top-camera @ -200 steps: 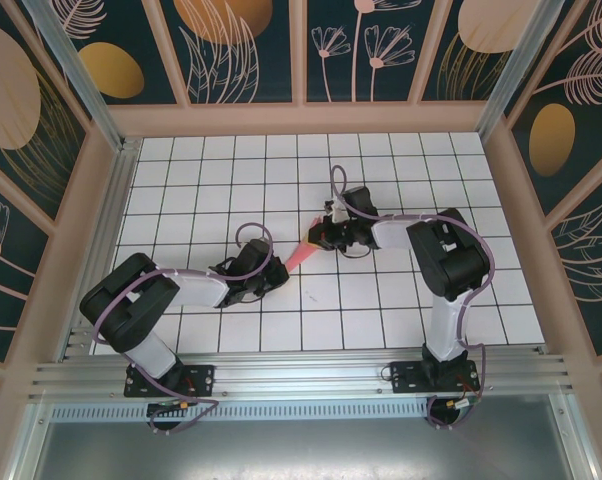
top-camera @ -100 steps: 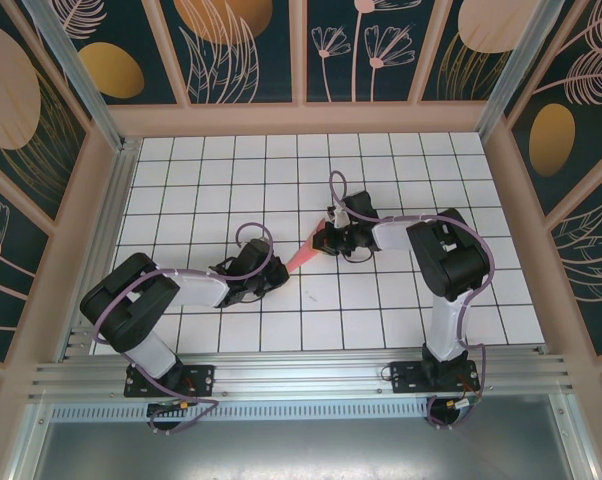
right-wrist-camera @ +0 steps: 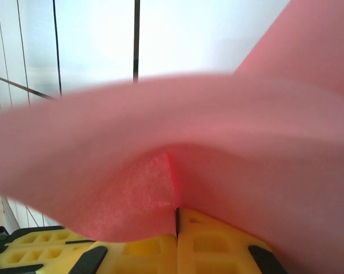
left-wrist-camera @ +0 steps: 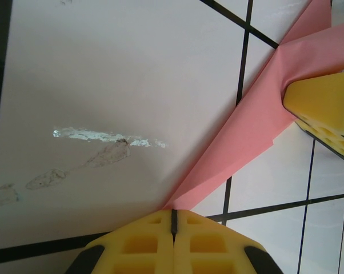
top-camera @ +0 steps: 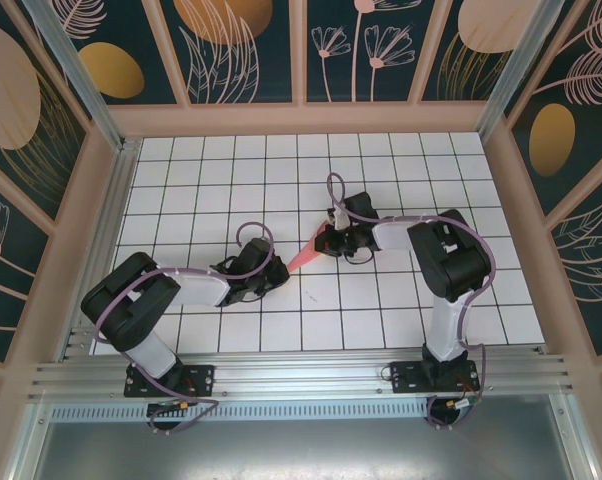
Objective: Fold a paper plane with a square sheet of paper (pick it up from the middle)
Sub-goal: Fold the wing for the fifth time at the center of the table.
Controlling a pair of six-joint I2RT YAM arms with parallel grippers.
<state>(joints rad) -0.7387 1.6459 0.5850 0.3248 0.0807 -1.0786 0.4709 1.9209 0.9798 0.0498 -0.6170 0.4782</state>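
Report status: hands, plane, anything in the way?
Left hand shut, nose of paper plane right at it, pinch unclear. Right hand shut on the plane's other end. Nothing seen in the way.

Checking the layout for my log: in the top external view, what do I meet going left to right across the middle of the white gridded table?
left gripper, fingers closed at the plane's tip → narrow pointed pink-red paper plane → right gripper, fingers shut on the plane's wide end
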